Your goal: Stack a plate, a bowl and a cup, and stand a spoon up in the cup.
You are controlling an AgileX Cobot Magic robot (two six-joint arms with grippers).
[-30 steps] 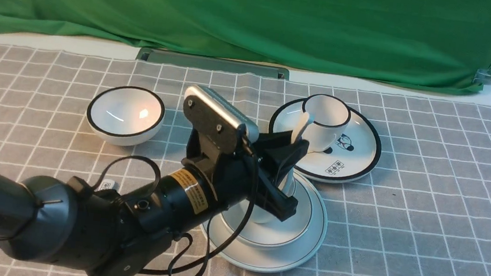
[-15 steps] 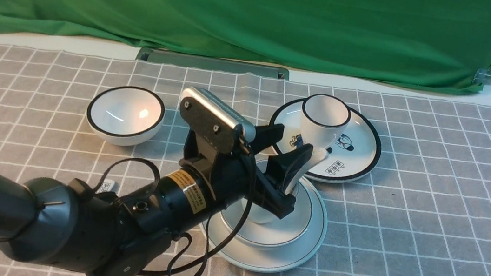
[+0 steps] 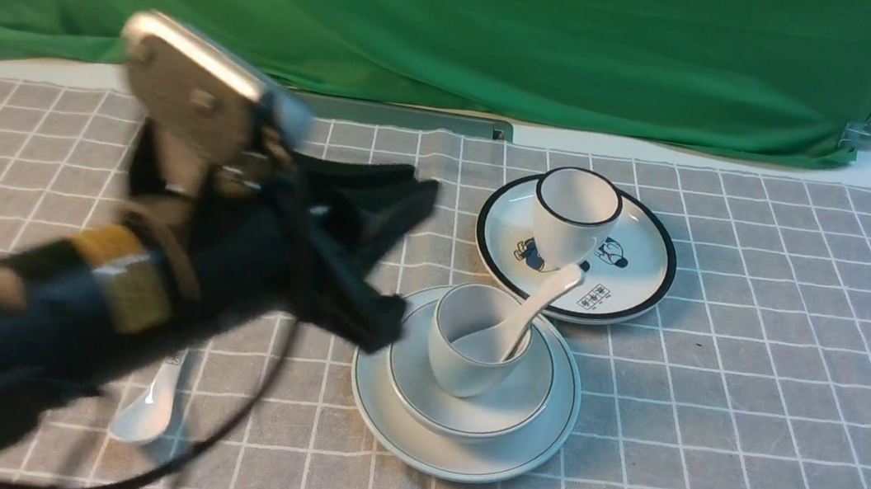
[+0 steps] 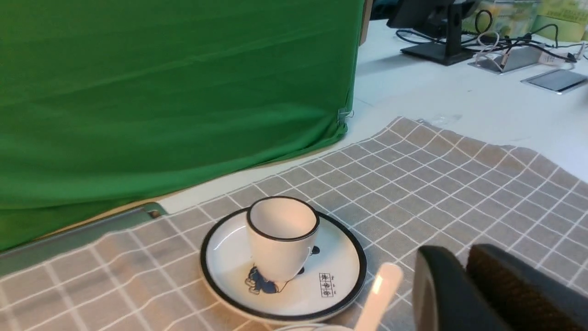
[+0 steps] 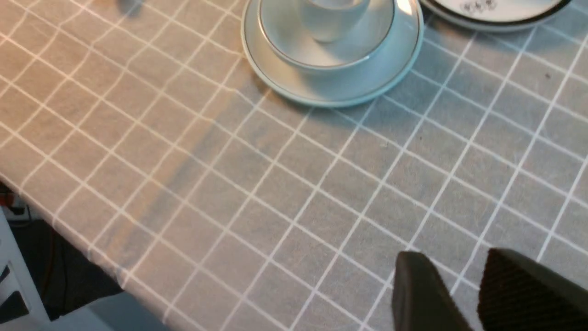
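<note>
The plain white plate (image 3: 459, 462) lies on the checked cloth with the shallow bowl (image 3: 515, 408) in it and the pale cup (image 3: 458, 368) in the bowl. The plain white spoon (image 3: 543, 301) stands tilted in the cup, its handle leaning toward the back right. My left gripper (image 3: 427, 191) is blurred, up and to the left of the stack and apart from it. In the left wrist view the left gripper (image 4: 459, 252) is shut and holds nothing, with the spoon handle (image 4: 381, 294) beside it. My right gripper (image 5: 455, 257) hangs open over bare cloth, far to the right of the plate (image 5: 340, 94).
A black-rimmed panda plate (image 3: 633, 290) with a black-rimmed cup (image 3: 576, 212) on it sits just behind the stack. Another white spoon (image 3: 149, 409) lies on the cloth under my left arm. A green curtain (image 3: 462, 23) closes the back. The table's front edge (image 5: 69, 239) is near my right gripper.
My left gripper let go of the spoon, which now leans in the cup. The left arm pulled back up and to the left, and its jaws closed again.
</note>
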